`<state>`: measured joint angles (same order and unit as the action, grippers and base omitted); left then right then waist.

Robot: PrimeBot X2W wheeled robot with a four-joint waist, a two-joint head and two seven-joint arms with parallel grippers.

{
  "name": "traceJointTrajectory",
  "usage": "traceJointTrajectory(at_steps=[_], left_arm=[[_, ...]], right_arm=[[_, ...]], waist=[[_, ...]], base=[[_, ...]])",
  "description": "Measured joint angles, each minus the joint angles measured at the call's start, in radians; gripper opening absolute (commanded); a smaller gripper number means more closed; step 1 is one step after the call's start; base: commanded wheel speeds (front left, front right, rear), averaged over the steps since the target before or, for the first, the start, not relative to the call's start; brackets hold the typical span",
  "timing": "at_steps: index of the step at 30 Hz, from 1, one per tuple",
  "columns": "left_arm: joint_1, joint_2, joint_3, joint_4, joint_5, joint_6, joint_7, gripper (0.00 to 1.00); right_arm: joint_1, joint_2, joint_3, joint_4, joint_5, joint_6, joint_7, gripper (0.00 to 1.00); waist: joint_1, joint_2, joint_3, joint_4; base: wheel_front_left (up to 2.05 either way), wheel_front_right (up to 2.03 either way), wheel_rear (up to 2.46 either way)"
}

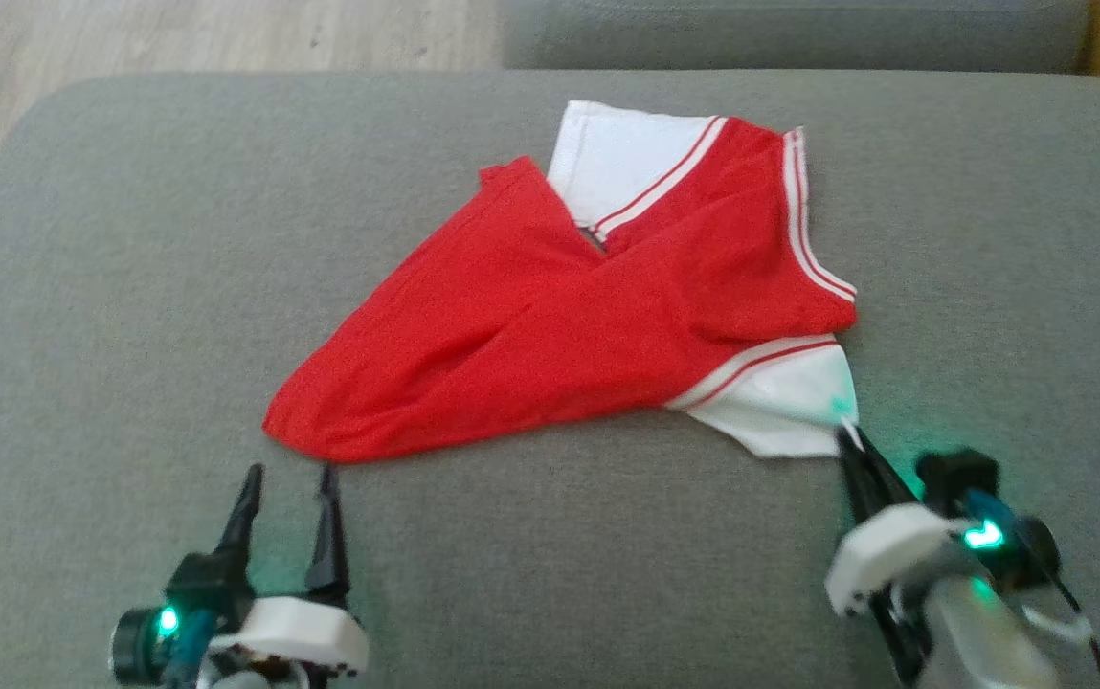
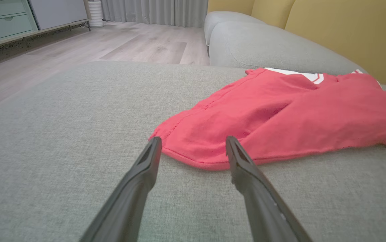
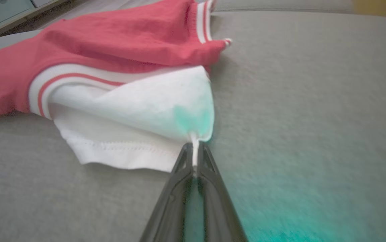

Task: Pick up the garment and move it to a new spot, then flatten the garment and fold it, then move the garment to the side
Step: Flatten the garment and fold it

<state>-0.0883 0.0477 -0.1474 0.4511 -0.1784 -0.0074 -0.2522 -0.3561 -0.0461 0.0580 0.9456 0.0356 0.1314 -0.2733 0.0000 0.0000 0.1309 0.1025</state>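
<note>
Garment [image 1: 550,325] crumpled mid-sofa [image 1: 128,287]. Clamps right gripper [image 1: 846,438] on near-right white sleeve [image 1: 789,402] corner, likely to tug flat; holds left gripper [image 1: 291,471] jaws apart by near-left hem, ready to grab.

garment [image 1: 550,316] on cushion [image 1: 128,287], floor [image 1: 176,38] behind

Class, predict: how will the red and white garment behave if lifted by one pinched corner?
Likely floppy: the garment lies in soft folds, so it should drape and hang. Probably light: the right gripper holds a thin pinch of white sleeve. It may drag on the grey cushion.
</note>
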Motion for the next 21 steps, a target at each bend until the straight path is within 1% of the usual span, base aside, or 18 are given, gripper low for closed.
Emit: traceJointTrajectory(at_steps=[1,4,5,8,11,15,16,18,21], left_arm=[[0.008,-0.001,0.022,0.001,-0.016,0.005,0.0,1.0],[0.017,-0.001,0.05,0.016,-0.026,0.007,0.0,1.0],[0.017,-0.001,0.061,0.027,-0.042,0.002,0.0,1.0],[0.016,-0.001,0.079,0.055,-0.07,-0.024,0.0,1.0],[0.014,-0.001,0.073,0.089,-0.112,-0.063,0.0,1.0],[0.01,-0.001,0.027,0.131,-0.185,-0.099,0.0,1.0],[0.003,-0.002,0.003,0.148,-0.218,-0.108,0.0,1.0],[-0.013,-0.001,-0.027,0.167,-0.243,-0.116,0.0,1.0],[-0.042,-0.001,-0.044,0.19,-0.257,-0.117,-0.001,1.0]], right_arm=[[0.047,0.002,-0.04,-0.038,-0.017,0.0,0.001,0.0],[0.123,-0.007,-0.108,-0.097,-0.024,0.0,0.001,0.0],[0.158,-0.021,-0.138,-0.127,-0.029,0.0,0.003,0.0],[0.187,-0.038,-0.167,-0.159,-0.036,0.0,0.011,0.0],[0.202,-0.039,-0.176,-0.186,-0.037,0.0,0.016,0.0],[0.202,-0.034,-0.167,-0.208,-0.037,0.0,0.016,0.0],[0.202,-0.03,-0.162,-0.215,-0.037,0.0,0.016,0.0],[0.201,-0.028,-0.156,-0.221,-0.037,0.0,0.016,0.0],[0.199,-0.026,-0.14,-0.232,-0.035,0.0,0.016,0.0]], waist=[[0.0,0.0,-0.011,-0.017],[-0.0001,0.0,-0.024,-0.046],[-0.0001,0.0,-0.03,-0.065],[0.0,0.0,-0.033,-0.094],[0.0,0.0,-0.029,-0.118],[0.0,0.0,-0.017,-0.144],[0.0,0.0,-0.01,-0.153],[0.0,0.0,-0.003,-0.159],[0.0,0.0,0.009,-0.167]], base=[[0.0,0.0,0.0],[0.0,0.0,0.0],[0.0,0.0,0.0],[0.0,0.0,0.0],[0.0,0.0,0.0],[0.0,0.0,0.0],[0.0,0.0,0.0],[0.0,0.0,0.0],[0.0,0.0,0.0]])
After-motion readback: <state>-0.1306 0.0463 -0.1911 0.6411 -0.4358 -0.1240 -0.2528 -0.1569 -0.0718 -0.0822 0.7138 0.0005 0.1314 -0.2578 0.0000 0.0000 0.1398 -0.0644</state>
